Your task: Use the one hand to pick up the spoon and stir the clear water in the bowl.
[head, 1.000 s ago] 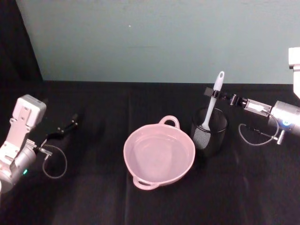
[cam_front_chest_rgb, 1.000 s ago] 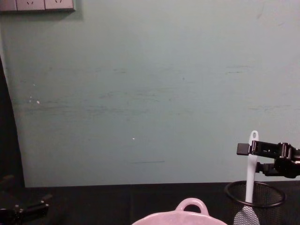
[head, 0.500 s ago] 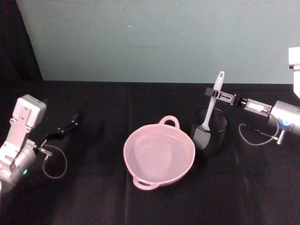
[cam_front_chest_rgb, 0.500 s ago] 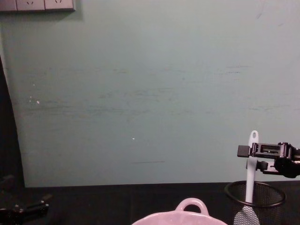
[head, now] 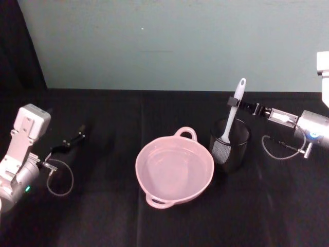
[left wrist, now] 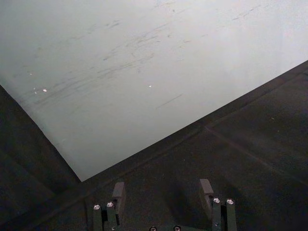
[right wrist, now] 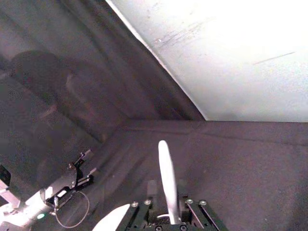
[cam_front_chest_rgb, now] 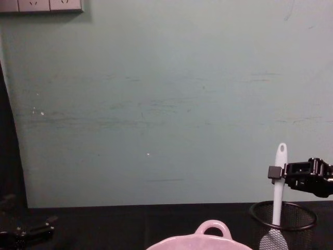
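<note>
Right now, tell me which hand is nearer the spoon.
Right. The right hand grips the spoon by its handle above the mesh cup; the left hand is far off to the left, beyond the bowl.

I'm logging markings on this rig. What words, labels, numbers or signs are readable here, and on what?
No text can be read.
The white label on the right gripper, closed on the spoon, is too small to read.
The wall outlets show no lettering.
The left gripper, parked open at the table's left, shows none.
</note>
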Controlling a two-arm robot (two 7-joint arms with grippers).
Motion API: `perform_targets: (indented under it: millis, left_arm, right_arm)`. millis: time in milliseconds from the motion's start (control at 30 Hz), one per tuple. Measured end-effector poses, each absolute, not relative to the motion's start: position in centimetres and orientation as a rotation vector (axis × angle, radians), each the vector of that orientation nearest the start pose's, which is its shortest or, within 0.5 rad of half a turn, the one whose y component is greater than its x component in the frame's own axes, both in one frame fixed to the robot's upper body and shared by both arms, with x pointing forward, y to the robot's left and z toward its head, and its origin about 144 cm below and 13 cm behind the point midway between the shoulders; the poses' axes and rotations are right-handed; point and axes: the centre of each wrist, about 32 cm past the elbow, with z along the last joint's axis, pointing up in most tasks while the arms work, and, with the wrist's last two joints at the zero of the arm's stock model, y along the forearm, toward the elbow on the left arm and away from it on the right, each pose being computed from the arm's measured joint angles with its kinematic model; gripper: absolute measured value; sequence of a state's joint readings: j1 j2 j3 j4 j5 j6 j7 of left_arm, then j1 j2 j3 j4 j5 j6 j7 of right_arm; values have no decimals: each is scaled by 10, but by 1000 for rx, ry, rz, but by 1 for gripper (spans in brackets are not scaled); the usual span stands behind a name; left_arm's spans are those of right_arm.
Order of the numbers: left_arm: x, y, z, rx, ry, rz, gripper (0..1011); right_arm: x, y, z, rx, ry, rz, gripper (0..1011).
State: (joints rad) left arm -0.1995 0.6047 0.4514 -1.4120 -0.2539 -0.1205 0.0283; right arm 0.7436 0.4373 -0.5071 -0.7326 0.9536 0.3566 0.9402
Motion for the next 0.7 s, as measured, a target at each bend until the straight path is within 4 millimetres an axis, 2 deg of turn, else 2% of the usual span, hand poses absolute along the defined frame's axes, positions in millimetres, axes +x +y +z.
perform_targets:
  millis: [67,200,600,700]
  left_arm:
    - [489,310,1140,304,-285,1248,1005]
    - [489,310,1140,305,-285,1248,1005]
    - [489,310,1140,305,-285,1248,1005]
    - [489,310,1140,305,-285,1248,1005]
  right_arm:
    - [625,-357,1178,117,628,-607,201]
    - [625,-357,1178,117,628,-607,123]
    - [625,-357,1179,115,624,-608,118]
    - [619,-354,1190,68,534,-640,118]
